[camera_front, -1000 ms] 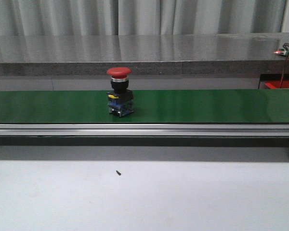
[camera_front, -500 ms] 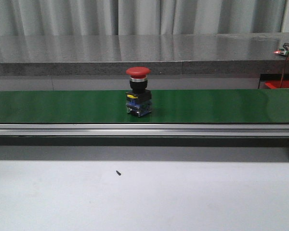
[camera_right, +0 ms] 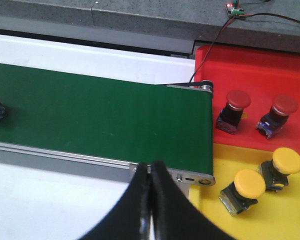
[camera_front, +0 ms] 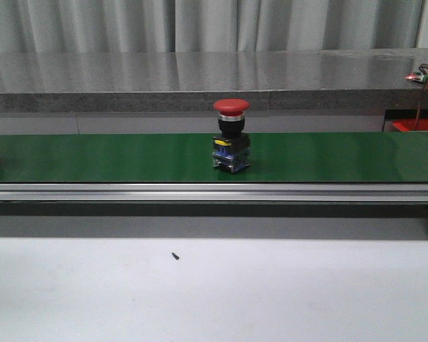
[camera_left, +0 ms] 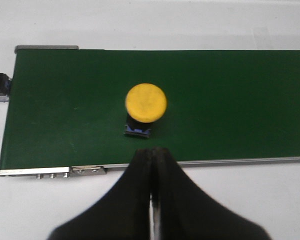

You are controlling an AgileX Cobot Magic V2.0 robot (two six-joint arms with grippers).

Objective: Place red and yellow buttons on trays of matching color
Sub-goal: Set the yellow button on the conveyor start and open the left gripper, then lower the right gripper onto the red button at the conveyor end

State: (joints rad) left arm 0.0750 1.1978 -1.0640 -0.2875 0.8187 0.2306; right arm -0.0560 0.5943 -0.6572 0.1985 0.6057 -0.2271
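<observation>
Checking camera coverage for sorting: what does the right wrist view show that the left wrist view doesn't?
Right wrist only: the red tray holding two red buttons, the yellow tray holding two yellow buttons, and the belt's end.

Left wrist only: a yellow button standing on the belt, just ahead of the left fingers.

Both: the green conveyor belt, and closed fingers holding nothing.

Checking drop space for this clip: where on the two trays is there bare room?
Red plastic tray: bare behind its two red mushroom buttons. Yellow plastic tray: two yellow mushroom buttons crowd the middle; free strip beside the green conveyor belt end.
</observation>
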